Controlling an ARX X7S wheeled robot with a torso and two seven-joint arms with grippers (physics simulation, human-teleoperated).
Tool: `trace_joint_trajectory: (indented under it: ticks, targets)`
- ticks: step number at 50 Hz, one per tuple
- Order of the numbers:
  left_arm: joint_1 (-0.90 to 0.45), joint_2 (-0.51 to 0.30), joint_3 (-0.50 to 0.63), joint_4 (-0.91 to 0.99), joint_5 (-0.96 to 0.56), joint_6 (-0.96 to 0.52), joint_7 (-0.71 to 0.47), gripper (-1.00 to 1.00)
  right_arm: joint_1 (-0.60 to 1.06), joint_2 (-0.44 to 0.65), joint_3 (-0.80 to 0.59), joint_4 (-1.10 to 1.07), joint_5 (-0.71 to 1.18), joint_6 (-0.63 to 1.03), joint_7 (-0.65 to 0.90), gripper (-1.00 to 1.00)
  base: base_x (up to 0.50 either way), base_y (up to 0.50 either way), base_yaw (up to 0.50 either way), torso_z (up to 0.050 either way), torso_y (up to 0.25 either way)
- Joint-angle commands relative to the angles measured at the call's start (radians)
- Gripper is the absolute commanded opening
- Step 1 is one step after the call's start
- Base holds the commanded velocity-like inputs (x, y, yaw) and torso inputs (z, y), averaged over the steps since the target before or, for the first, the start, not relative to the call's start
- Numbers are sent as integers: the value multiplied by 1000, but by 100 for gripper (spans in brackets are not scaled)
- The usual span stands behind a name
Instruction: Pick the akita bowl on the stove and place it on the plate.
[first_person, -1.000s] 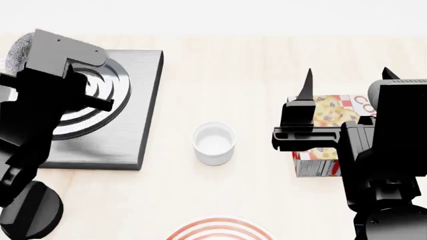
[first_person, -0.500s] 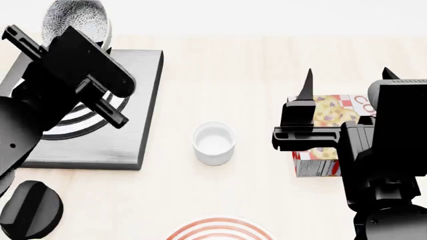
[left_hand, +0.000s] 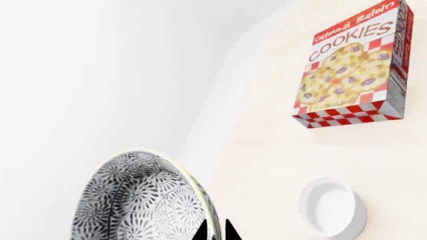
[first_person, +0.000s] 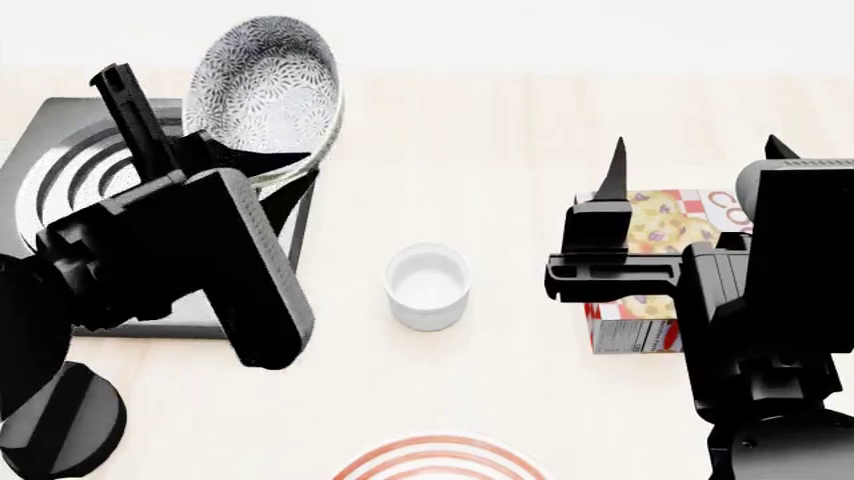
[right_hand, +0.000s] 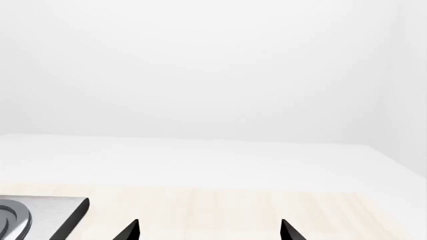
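Bowl (first_person: 264, 92): lifted and tilted above the stove's (first_person: 80, 175) far right corner, rim pinched.
Left hand (left_hand: 215, 231): closed on the bowl's rim.
Right hand (right_hand: 209, 230): spread wide, holding nothing, over the desk (first_person: 534, 150).
Plate (first_person: 441, 458): near edge, well apart.

The right tool (right_hand: 210, 229) shows two black fingertips, set wide apart, over the pale wooden desk (right_hand: 220, 200). At 8 o'clock, a corner of the dark grey square stove (right_hand: 47, 215) is visible.
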Motion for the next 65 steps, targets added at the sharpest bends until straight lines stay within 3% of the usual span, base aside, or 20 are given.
trace_joint_trajectory:
  ticks: [1,35,65]
  targets:
    - [-37,-12,41,164,32,14,109,-100,0,-15,20,-1,-19,4,-15,100,0,0,0,0,0]
    - [-80,-52,248,413,112,-18,260,-100,-1,-9,11,7,-13,-11,-8,100,0,0,0,0,0]
    - [-46,-40,344,509,135,-59,277,-100,-5,-2,7,6,-4,-18,-1,100,0,0,0,0,0]
